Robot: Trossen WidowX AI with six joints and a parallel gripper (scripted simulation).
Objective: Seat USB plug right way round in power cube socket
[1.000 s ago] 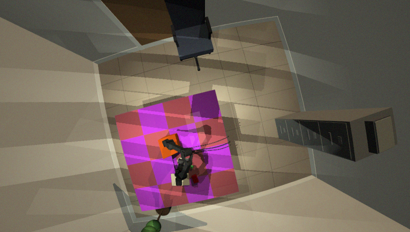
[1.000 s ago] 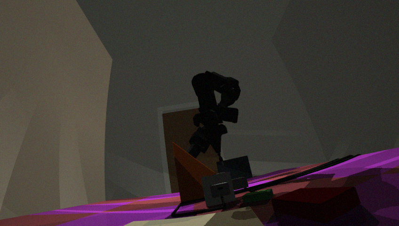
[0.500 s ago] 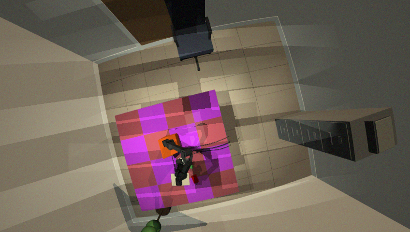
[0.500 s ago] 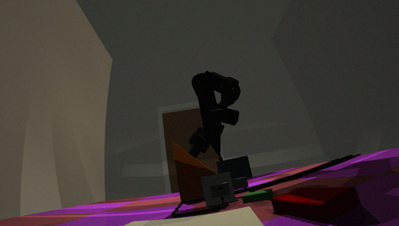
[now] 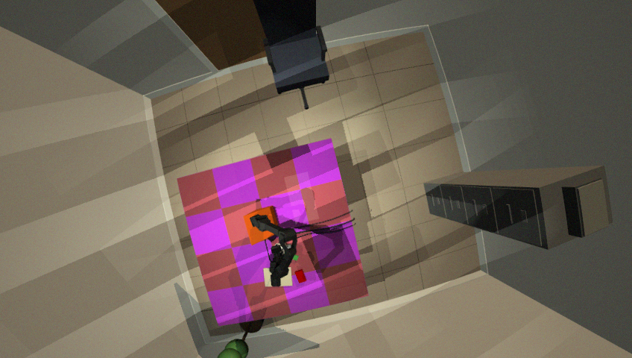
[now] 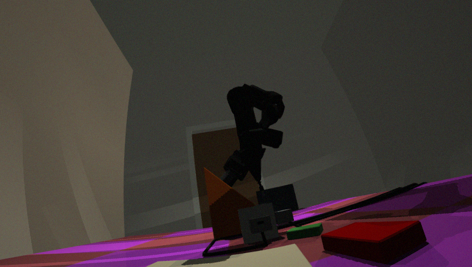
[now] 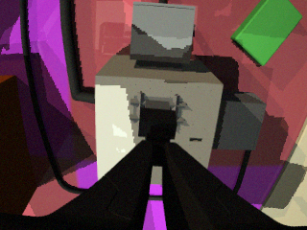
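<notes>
The power cube (image 6: 245,235) (image 7: 107,105) is pale, with grey boxy plugs on its sides. My gripper (image 6: 260,182) (image 7: 157,151) is shut on the black USB plug (image 6: 261,187) (image 7: 157,120), pointing down over the cube's top. In the wrist view the plug overlaps the top socket, whose metal surround (image 7: 179,105) shows at its far edge and sides. In the exterior view the plug shows above the cube's top edge against a dark box behind. Its lower end is hard to make out, and I cannot tell its depth or which way round it is. In the top view the arm hides the fingertips.
An orange block (image 5: 257,235) (image 6: 221,211) stands beside the cube. A green block (image 5: 295,257) (image 6: 304,231) (image 7: 269,31) and a red block (image 5: 299,275) (image 6: 374,238) lie nearby, with a cream board (image 5: 268,274) (image 6: 281,256). Black cables (image 6: 347,206) (image 7: 69,57) run around the cube.
</notes>
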